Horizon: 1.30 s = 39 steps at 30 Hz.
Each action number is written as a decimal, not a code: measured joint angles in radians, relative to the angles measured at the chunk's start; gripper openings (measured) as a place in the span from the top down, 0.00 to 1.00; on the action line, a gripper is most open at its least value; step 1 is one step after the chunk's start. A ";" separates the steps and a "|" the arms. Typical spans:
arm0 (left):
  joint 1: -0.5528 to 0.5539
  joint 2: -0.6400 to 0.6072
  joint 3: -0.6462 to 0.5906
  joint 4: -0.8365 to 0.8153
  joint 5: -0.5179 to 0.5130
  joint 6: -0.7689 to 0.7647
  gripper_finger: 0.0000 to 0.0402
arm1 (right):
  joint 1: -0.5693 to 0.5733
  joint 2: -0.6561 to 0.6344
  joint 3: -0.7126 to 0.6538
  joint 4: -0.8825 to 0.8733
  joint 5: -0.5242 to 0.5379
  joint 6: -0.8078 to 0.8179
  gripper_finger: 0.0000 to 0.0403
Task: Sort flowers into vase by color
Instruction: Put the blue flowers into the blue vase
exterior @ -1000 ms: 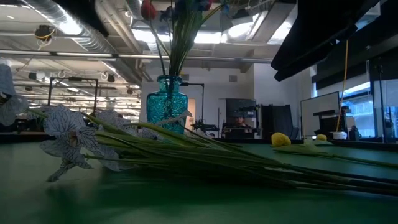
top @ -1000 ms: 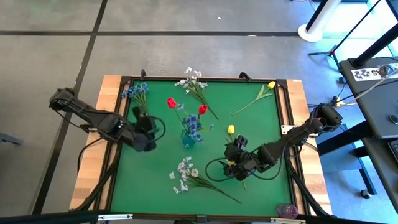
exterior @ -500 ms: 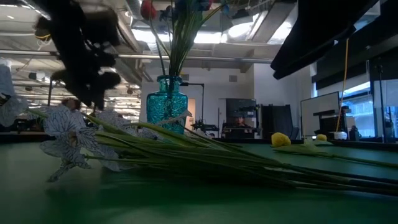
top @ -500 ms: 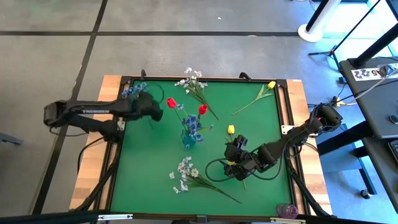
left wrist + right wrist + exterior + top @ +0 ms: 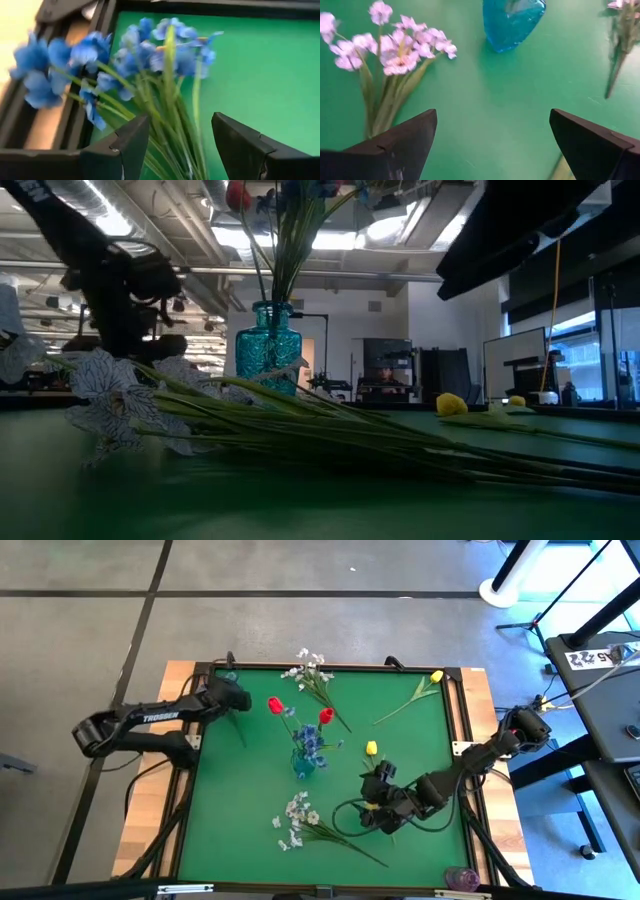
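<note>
A blue spray [image 5: 125,60] lies in the table's far left corner, its blossoms over the frame. My left gripper [image 5: 177,145] is open above it, one finger on either side of the green stems [image 5: 167,125]; in the high view the left gripper [image 5: 234,698] hides most of the spray. My right gripper [image 5: 373,817] is open, low over the table right of centre, by the stem of a yellow tulip [image 5: 371,748]. A turquoise vase [image 5: 303,764] at mid-table holds blue flowers and two red tulips [image 5: 326,716].
White sprays lie at the far edge [image 5: 312,670] and near the front [image 5: 300,820]; the front one fills the low view's foreground [image 5: 110,395]. A second yellow tulip [image 5: 436,676] lies in the far right corner. A raised black frame [image 5: 330,667] borders the green mat.
My left arm swung from beside the vase toward the table's far left corner and now stands over the blue spray. My right gripper stayed about where it was. The flowers and the vase stayed where they were.
</note>
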 joint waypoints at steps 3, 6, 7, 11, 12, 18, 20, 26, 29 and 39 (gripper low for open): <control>0.021 0.013 -0.071 0.114 -0.004 -0.077 0.47 | -0.001 0.000 0.000 0.020 -0.035 -0.048 0.04; 0.031 0.041 -0.116 0.178 -0.019 -0.113 0.47 | -0.001 0.000 0.000 0.024 -0.059 -0.088 0.04; 0.029 0.056 -0.128 0.196 -0.025 -0.126 0.47 | -0.001 0.000 0.000 0.024 -0.061 -0.098 0.04; 0.009 0.112 -0.149 0.256 -0.061 -0.144 0.49 | -0.004 0.000 0.000 0.028 -0.061 -0.145 0.04; -0.006 0.123 -0.149 0.258 -0.073 -0.144 0.51 | -0.003 0.000 0.000 0.035 -0.060 -0.161 0.04; -0.179 0.135 -0.152 0.342 -0.028 -0.159 0.76 | -0.003 0.000 0.000 0.056 -0.059 -0.236 0.04; -0.271 0.133 -0.154 0.375 -0.005 -0.177 0.88 | -0.003 0.000 0.000 0.051 -0.059 -0.242 0.04; -0.560 0.114 -0.155 0.381 -0.021 -0.211 0.95 | -0.003 0.000 0.000 0.031 -0.089 -0.249 0.04; -0.733 0.095 -0.155 0.388 -0.086 -0.229 0.96 | -0.003 0.000 0.000 0.032 -0.095 -0.248 0.04; -1.185 -0.072 -0.155 0.384 -0.305 -0.173 0.98 | -0.003 0.000 0.000 0.034 -0.095 -0.178 0.04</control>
